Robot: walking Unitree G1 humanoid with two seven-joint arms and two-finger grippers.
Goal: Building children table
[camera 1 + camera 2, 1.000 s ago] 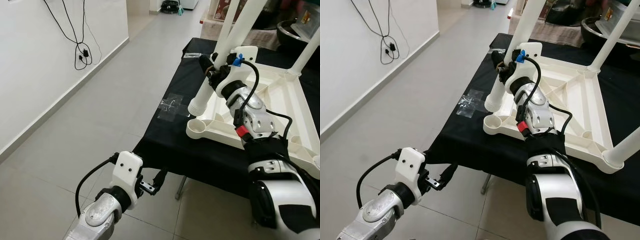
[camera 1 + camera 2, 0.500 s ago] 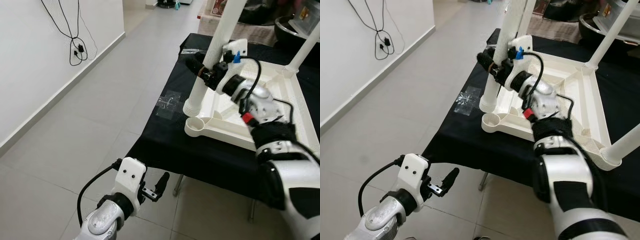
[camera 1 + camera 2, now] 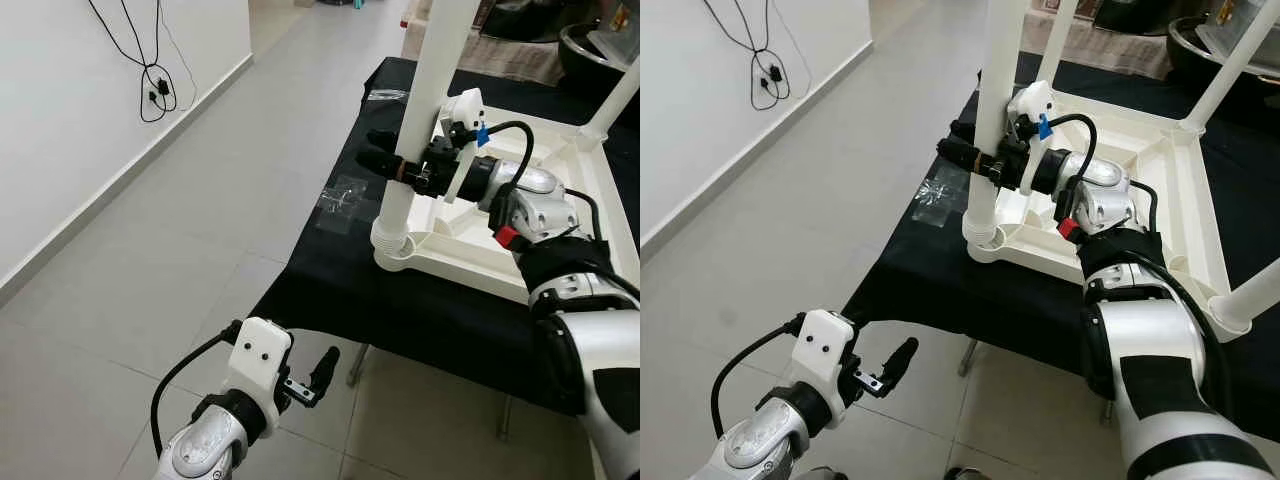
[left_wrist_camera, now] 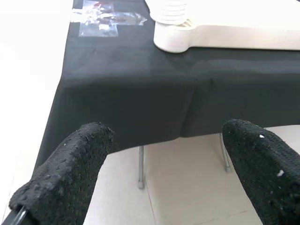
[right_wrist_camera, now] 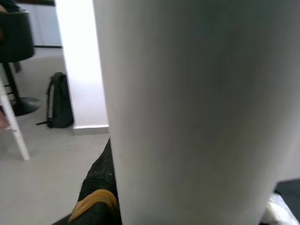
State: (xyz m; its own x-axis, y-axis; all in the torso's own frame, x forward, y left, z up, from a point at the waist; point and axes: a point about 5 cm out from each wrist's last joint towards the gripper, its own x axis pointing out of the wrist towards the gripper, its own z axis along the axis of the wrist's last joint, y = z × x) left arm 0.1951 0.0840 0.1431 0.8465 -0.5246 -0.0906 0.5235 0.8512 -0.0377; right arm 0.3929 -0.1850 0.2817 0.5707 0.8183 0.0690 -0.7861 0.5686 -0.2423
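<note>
1. Grey tiled floor [image 3: 200, 200] is seen beside a white wall [image 3: 60, 120], with black cables [image 3: 150, 70] hung on the wall.
2. A black-clothed table [image 3: 340, 290] is seen ahead; the white children table top [image 3: 540, 210] is laid upside down on it.
3. The right gripper [image 3: 395, 165] is clamped on a white table leg [image 3: 425, 90], its black fingers wrapped round the tube partway up.
4. Below the right gripper, the leg's ribbed end is resting on the rim of the near corner socket [image 3: 398, 245] of the top.
5. In the right wrist view the leg [image 5: 197, 108] is pressed up against the camera, with one black finger [image 5: 101, 187] alongside it.
6. Another leg [image 3: 615, 100] is stood at the far corner, well beyond the right gripper.
7. A clear plastic bag [image 3: 343, 196] is lying on the cloth, on the far side of the held leg from the right arm.
8. The left gripper [image 3: 318, 368] is held a little above table height, just short of the cloth's edge; its fingers [image 4: 70, 168] are spread wide, nothing between them.
</note>
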